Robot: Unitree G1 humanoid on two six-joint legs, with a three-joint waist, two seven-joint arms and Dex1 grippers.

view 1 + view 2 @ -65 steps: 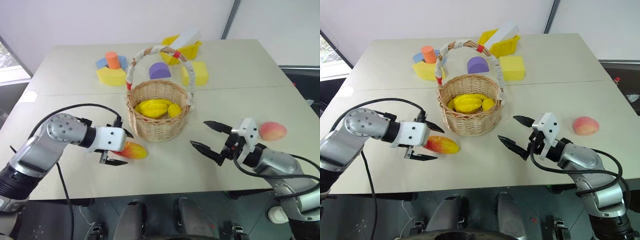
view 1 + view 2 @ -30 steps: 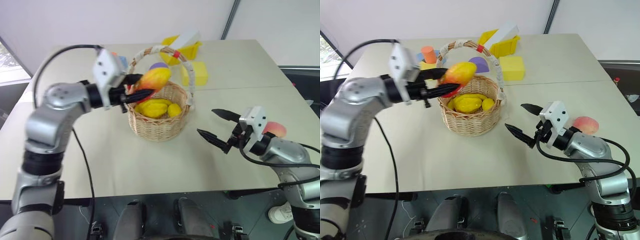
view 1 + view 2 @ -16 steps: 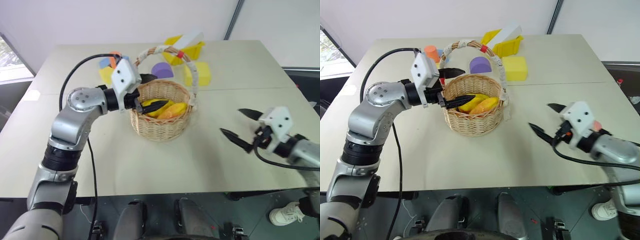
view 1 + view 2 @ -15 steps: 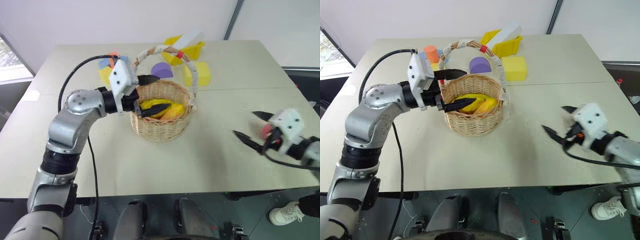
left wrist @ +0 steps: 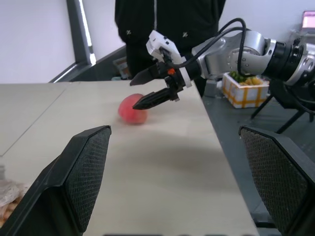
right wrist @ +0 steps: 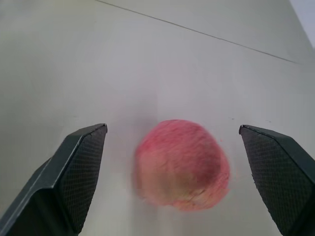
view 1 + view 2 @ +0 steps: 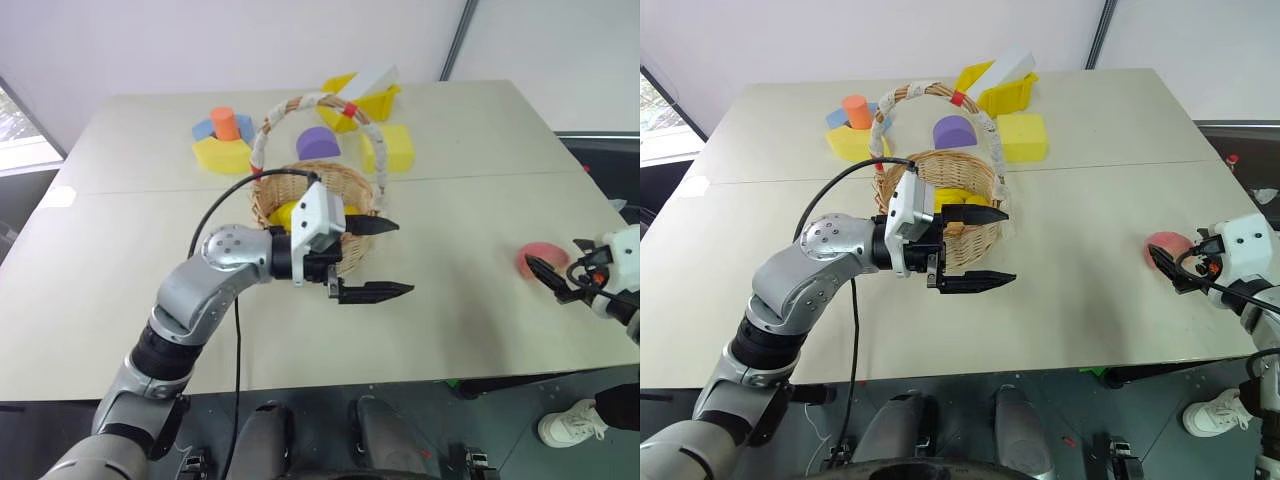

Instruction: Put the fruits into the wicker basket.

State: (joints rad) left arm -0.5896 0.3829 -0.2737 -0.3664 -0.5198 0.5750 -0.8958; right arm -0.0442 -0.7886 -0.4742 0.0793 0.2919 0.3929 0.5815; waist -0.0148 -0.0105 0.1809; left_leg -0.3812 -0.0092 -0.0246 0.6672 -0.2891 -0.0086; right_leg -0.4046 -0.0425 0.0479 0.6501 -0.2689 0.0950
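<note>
Peach (image 6: 181, 164) lies on table (image 7: 450, 310) near its right edge, well apart from wicker basket (image 7: 352, 180). Right gripper (image 6: 172, 147) spread wide, lined up: centre, clamp mid-body (round, may roll). Left gripper (image 7: 385, 258) released, empty.

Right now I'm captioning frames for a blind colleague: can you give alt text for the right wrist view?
A pink-red peach lies on a pale table, centred between the two black fingers of the open right gripper, which touch nothing. A thin seam line crosses the tabletop beyond the fruit.
</note>
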